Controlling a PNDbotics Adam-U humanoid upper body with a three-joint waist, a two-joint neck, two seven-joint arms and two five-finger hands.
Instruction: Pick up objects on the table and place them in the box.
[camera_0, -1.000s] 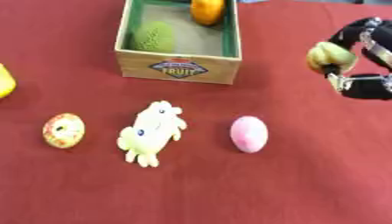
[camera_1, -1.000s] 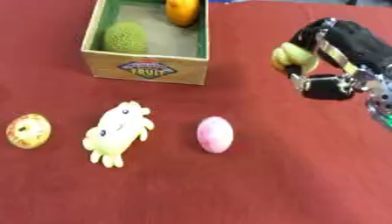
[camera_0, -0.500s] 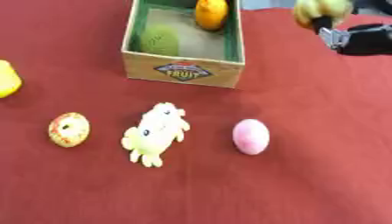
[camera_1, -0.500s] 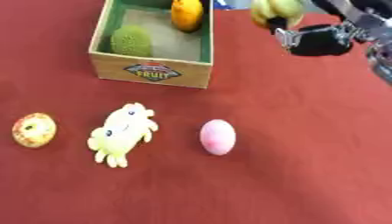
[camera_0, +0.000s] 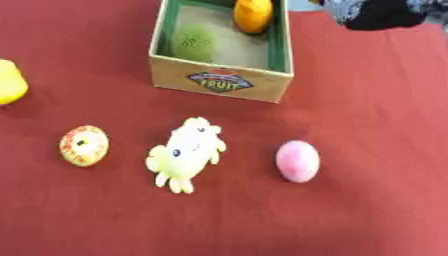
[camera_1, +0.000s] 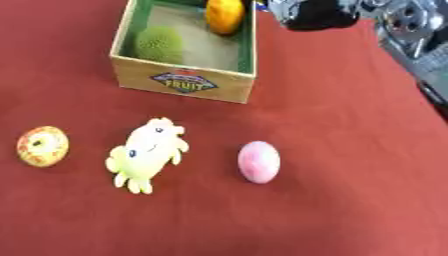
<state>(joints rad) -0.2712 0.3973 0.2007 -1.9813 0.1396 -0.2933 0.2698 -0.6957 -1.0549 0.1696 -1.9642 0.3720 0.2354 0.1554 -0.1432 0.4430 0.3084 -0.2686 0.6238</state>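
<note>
Right hand (camera_1: 319, 14) has risen beside the green-lined box (camera_0: 223, 82).

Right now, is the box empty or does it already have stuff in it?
Not empty. The box holds a green spiky fruit on its left side and an orange fruit at the far end; bare floor shows between them.

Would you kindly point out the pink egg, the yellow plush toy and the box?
pink egg (camera_0: 297, 160), left eye view, its middle.
yellow plush toy (camera_0: 186, 152), left eye view, its body.
box (camera_0: 219, 81), left eye view, its front wall.
</note>
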